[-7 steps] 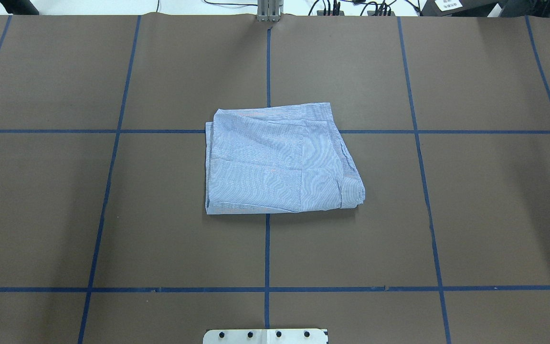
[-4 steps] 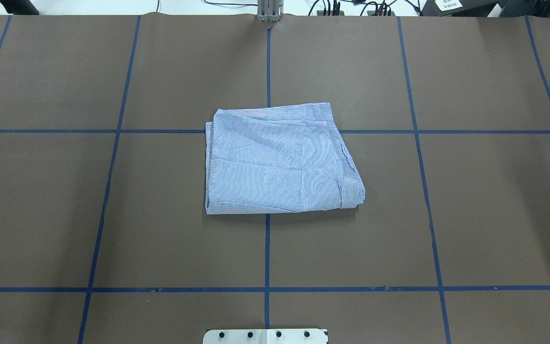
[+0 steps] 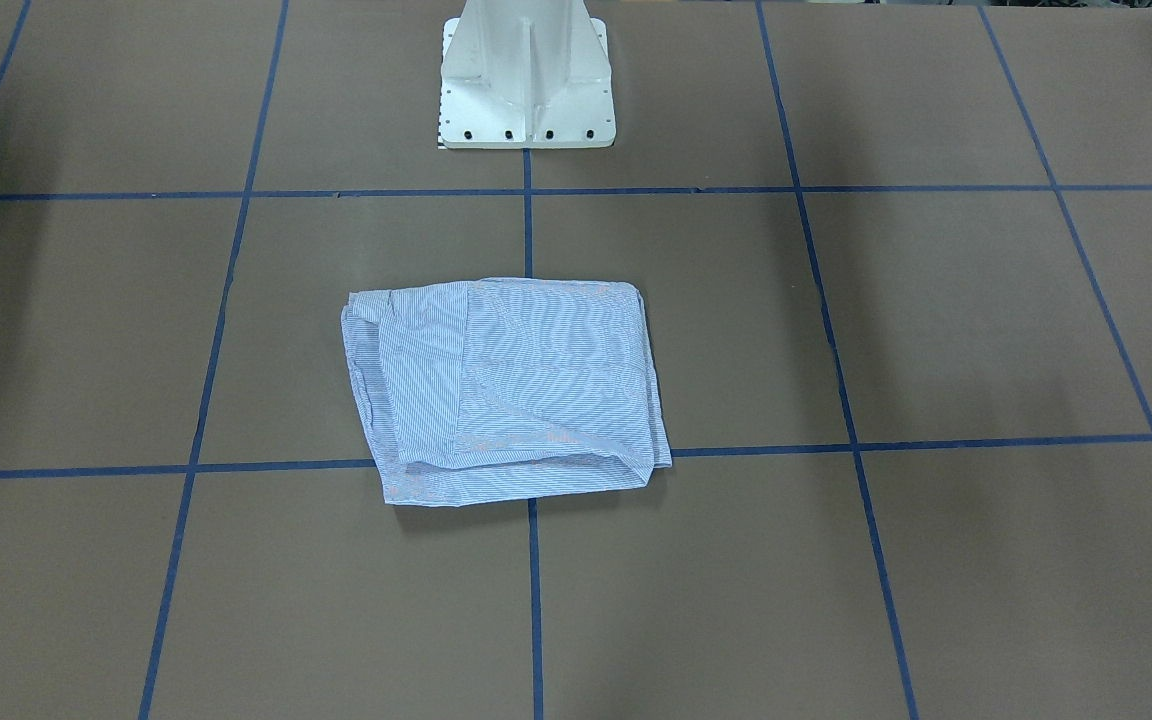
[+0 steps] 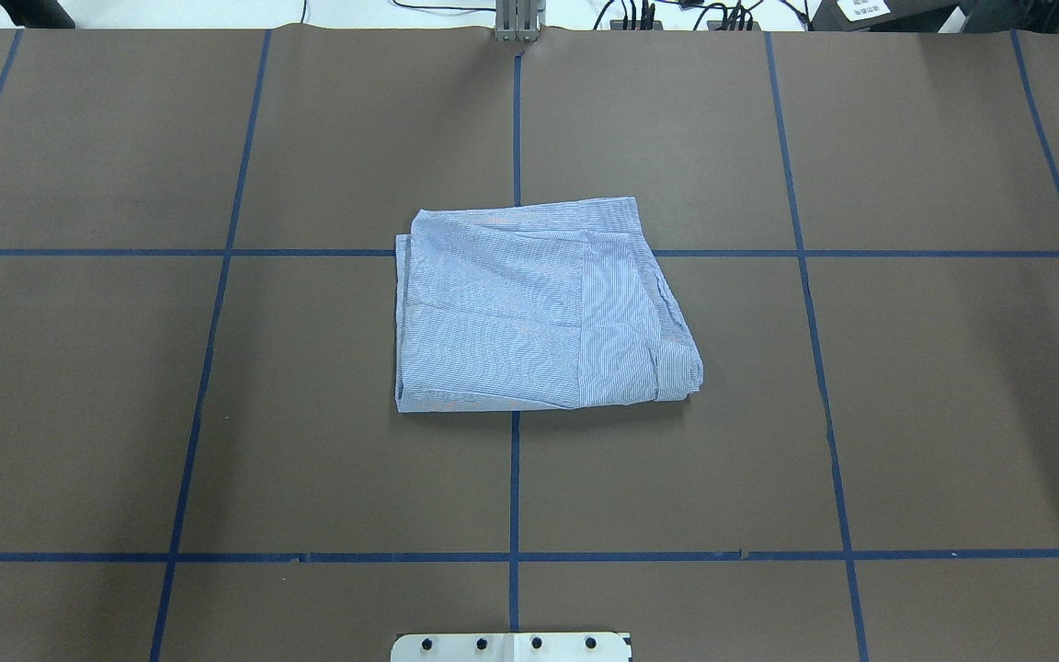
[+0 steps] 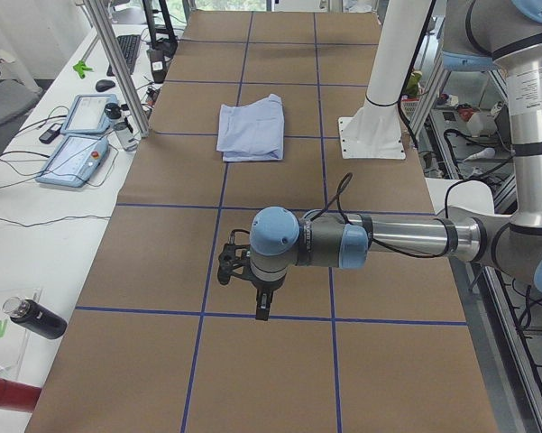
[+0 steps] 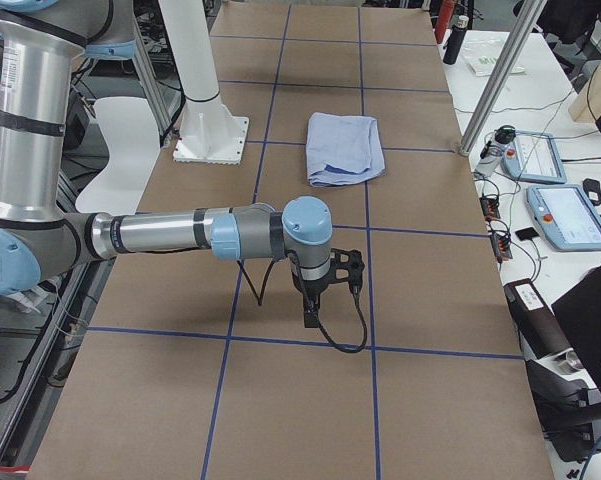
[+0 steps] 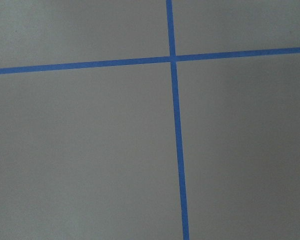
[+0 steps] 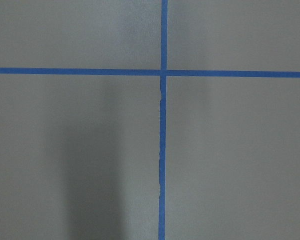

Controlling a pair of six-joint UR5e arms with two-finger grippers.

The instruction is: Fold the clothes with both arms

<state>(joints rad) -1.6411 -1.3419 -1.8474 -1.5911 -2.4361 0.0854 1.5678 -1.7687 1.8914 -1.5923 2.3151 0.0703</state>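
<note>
The light blue-and-white striped shirt (image 4: 529, 313) lies folded into a compact rectangle at the table's middle, also seen in the front view as the shirt (image 3: 506, 390). Nothing touches it. In the left side view my left arm reaches over the near end of the table, and its black left gripper (image 5: 263, 311) points down above the brown surface, far from the shirt (image 5: 250, 131). In the right side view my right gripper (image 6: 310, 320) hangs likewise over a blue tape line, well short of the shirt (image 6: 345, 148). I cannot tell whether either gripper is open or shut.
Blue tape lines divide the brown table cover (image 4: 217, 414) into a grid. The white pedestal base (image 3: 526, 80) stands at the robot's edge. Teach pendants (image 5: 72, 158) and a dark bottle (image 5: 36, 317) lie on the side bench, beside upright metal posts (image 6: 500, 90).
</note>
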